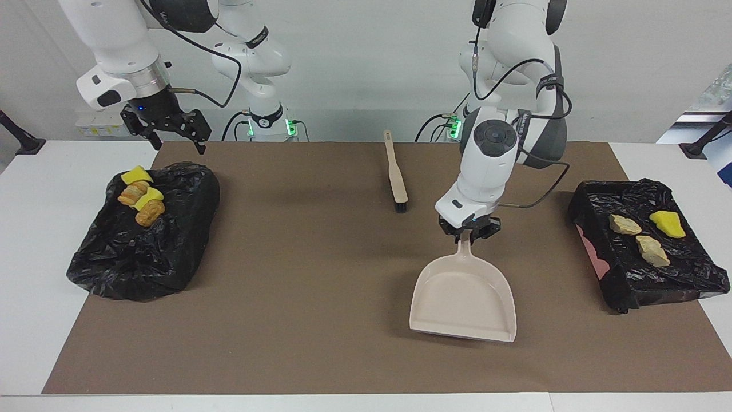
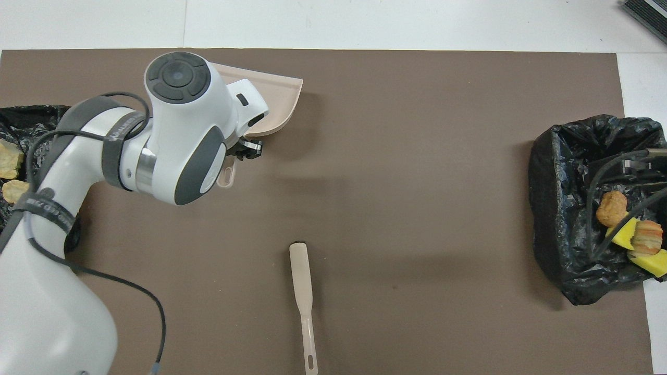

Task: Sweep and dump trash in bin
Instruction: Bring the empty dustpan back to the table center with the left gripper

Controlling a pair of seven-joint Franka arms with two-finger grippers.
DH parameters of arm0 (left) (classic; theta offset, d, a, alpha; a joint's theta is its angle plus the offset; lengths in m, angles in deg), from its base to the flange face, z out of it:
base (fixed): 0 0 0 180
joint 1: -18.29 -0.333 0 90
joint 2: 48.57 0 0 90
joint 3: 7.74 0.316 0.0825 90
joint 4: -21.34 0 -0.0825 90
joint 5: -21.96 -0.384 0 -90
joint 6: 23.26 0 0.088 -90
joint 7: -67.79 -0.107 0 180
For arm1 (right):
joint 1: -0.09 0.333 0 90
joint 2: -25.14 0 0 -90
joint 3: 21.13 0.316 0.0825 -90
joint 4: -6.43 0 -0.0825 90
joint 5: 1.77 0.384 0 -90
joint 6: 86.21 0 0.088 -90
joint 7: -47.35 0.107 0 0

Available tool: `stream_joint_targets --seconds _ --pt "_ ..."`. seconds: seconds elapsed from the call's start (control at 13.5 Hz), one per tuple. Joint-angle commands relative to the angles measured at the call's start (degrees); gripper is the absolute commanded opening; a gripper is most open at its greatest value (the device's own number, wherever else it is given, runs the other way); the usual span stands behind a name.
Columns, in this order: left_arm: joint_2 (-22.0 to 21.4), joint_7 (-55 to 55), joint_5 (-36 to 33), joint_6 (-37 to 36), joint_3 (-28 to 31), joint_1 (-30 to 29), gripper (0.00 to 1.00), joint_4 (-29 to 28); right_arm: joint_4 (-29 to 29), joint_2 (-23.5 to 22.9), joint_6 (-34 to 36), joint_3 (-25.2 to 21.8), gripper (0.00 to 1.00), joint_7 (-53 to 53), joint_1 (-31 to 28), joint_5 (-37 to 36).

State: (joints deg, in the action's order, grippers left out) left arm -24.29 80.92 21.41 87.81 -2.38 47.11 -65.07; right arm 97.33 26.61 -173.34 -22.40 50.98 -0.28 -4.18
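Observation:
A beige dustpan [image 1: 463, 297] hangs low over the brown mat, mouth pointing away from the robots. My left gripper [image 1: 469, 232] is shut on its handle; in the overhead view the arm covers most of the dustpan [image 2: 276, 99]. Trash lies in two black-lined bins. Yellow sponge chunks and golden pastries [image 1: 140, 197] sit in the bin [image 1: 143, 252] at the right arm's end. Beige pieces and a yellow chunk [image 1: 640, 237] sit in the bin [image 1: 652, 280] at the left arm's end. My right gripper [image 1: 166, 126] hangs open high over its bin, holding nothing.
A beige brush [image 1: 396, 171] lies on the mat [image 1: 286, 286] near the robots, bristles pointing away from them; it also shows in the overhead view as the brush [image 2: 302, 291]. White table borders the mat at both ends.

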Motion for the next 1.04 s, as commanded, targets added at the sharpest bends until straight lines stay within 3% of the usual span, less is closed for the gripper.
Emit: stream_joint_targets --seconds 0.0,0.52,0.74,0.81,0.89,0.96 --pt "2.43 2.60 4.06 1.51 1.41 2.19 0.00 3.00 1.04 1.17 0.21 0.22 1.00 -0.82 -0.68 1.17" --pt "5.34 5.94 4.07 5.64 1.32 6.33 0.00 1.16 1.04 1.25 0.29 0.31 1.00 -0.82 -0.59 1.17" --pt "2.80 5.94 4.07 7.48 1.32 6.42 0.00 -5.58 1.04 1.25 0.29 0.31 1.00 -0.82 -0.59 1.17" --pt "2.27 6.03 4.07 8.19 1.32 6.68 0.07 -6.74 1.04 1.25 0.29 0.31 1.00 -0.82 -0.59 1.17" --pt "2.18 6.03 4.07 7.67 1.41 6.77 0.28 -6.75 1.04 1.25 0.29 0.31 1.00 -0.82 -0.59 1.17" --pt "2.18 6.29 3.98 7.84 1.41 6.69 0.60 -6.40 1.04 1.25 0.29 0.31 1.00 -0.82 -0.59 1.17"
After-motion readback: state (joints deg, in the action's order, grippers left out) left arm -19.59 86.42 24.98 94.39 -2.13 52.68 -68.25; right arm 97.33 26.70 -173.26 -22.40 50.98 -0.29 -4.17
